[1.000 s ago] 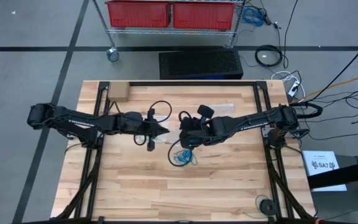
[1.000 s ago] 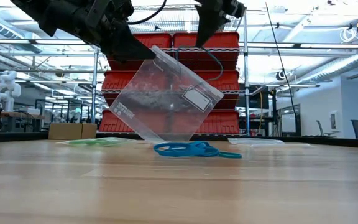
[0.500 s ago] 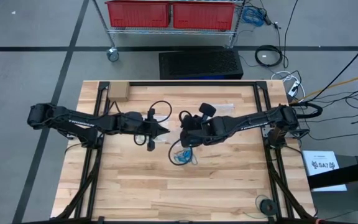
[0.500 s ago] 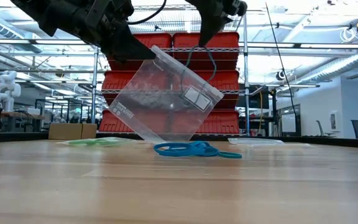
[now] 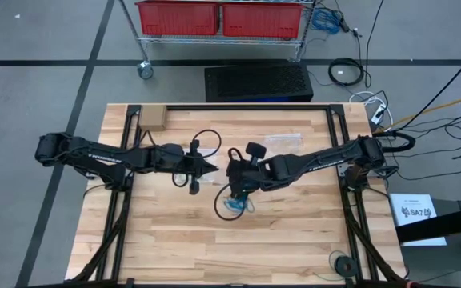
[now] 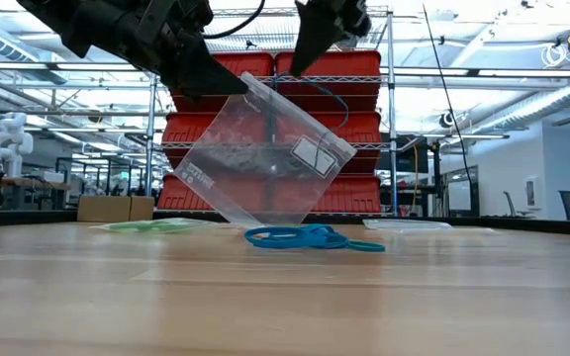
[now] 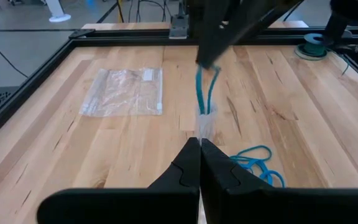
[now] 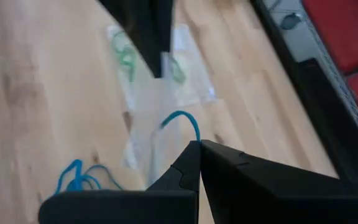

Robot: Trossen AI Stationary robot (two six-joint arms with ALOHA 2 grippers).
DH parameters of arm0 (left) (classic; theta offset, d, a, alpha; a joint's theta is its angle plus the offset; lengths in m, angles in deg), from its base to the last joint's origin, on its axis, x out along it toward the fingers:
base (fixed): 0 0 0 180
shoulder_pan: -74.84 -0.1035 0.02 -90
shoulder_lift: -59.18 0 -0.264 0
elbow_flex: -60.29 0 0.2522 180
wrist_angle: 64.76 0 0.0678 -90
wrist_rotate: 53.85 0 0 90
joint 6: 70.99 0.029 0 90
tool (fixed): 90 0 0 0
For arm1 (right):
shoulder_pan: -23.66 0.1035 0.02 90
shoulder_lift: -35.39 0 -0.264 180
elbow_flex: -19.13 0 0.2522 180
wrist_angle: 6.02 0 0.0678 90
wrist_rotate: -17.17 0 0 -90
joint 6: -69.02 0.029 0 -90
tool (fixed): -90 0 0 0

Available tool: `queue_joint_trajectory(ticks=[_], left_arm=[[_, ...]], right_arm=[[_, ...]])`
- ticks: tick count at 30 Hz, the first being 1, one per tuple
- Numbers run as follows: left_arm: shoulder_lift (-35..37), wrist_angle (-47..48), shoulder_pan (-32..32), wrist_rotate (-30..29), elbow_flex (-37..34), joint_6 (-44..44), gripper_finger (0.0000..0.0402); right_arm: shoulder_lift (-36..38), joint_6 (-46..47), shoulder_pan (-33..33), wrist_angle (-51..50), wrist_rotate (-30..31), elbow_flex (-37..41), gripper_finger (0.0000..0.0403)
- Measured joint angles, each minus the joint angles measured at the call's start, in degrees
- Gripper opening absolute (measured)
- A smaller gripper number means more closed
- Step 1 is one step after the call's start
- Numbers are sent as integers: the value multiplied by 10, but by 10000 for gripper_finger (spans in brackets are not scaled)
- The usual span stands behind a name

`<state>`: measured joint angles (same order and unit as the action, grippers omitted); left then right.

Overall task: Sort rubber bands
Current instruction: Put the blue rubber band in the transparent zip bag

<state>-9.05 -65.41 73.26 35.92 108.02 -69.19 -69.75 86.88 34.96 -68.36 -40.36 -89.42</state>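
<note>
The rubber bands are in three places, and what matters is the one teal band (image 7: 205, 90) hanging from my right tool straight above the mouth of the bag (image 6: 265, 158) that my left tool holds up.

On the left, my left tool (image 5: 211, 168) is pinched shut on the top corner of the clear bag. From there the bag hangs tilted, its lower edge down near the bench (image 5: 294, 240). Seen past that tool's fingers, the bag shows edge-on as a narrow clear sliver directly ahead, so its opening faces up toward the other arm.

In the middle, the loose blue bands (image 5: 232, 203) lie in a small tangle on the bench just below both tools, slightly nearer my right one.

On the right, my right tool (image 5: 232, 170) is clamped shut on the teal band, tip to tip with the left tool and close to it. The band's long axis runs vertically, the loop drooping from the fingertips toward the bag's top. I cannot tell for sure whether its lower end is already inside the mouth or just over it. I judge the coming move to be a straight lowering, so the loop clears the bag's lip before I let go.

Further back, a second bag (image 7: 125, 91) lies flat, and a bag with green bands (image 8: 126, 59) rests to the left, under my left tool.
</note>
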Motion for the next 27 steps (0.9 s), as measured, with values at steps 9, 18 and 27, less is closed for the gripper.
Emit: queue_joint_trajectory(ticks=[9,18,27], left_arm=[[0,0,0,0,0,0,0],[0,0,0,0,0,0,0],[0,0,0,0,0,0,0]], right_arm=[[0,-48,-17,83,-60,43,0],[0,-92,-35,123,-110,46,3],[0,-136,-36,152,-119,46,81]])
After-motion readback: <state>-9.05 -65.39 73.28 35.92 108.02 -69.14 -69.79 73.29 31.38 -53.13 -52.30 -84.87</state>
